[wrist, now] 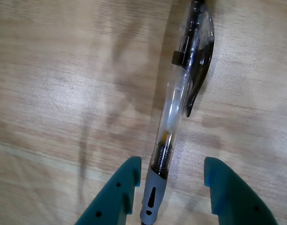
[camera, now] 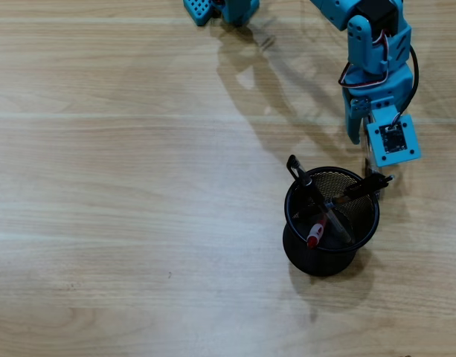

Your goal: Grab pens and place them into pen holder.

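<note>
My jaws stand spread. In the wrist view the two teal fingers (wrist: 120, 197) rise from the lower edge with a wide gap between them, and a clear-barrelled pen (wrist: 173, 117) with a black clip and a grey grip runs up through that gap. Its grip end sits close against the finger on the left of that view, and open space separates it from the finger on the right, so nothing is pinched. Behind it I see only the pale wooden worktop (wrist: 63, 93). In the overhead view my blue arm (camera: 373, 59) reaches down from the top right, and its tip hangs just beside the upper right rim of the pen holder (camera: 320, 260). This black mesh cup stands upright on the worktop, right of centre and towards the bottom. Inside it a red pen (camera: 315, 235) points up near the middle, and a black pen (camera: 300, 177) leans over the upper left rim. Another dark-ended pen (camera: 365, 187) lies against the right rim, just below my tip. I cannot tell whether this is the same pen that the wrist view shows.
</note>
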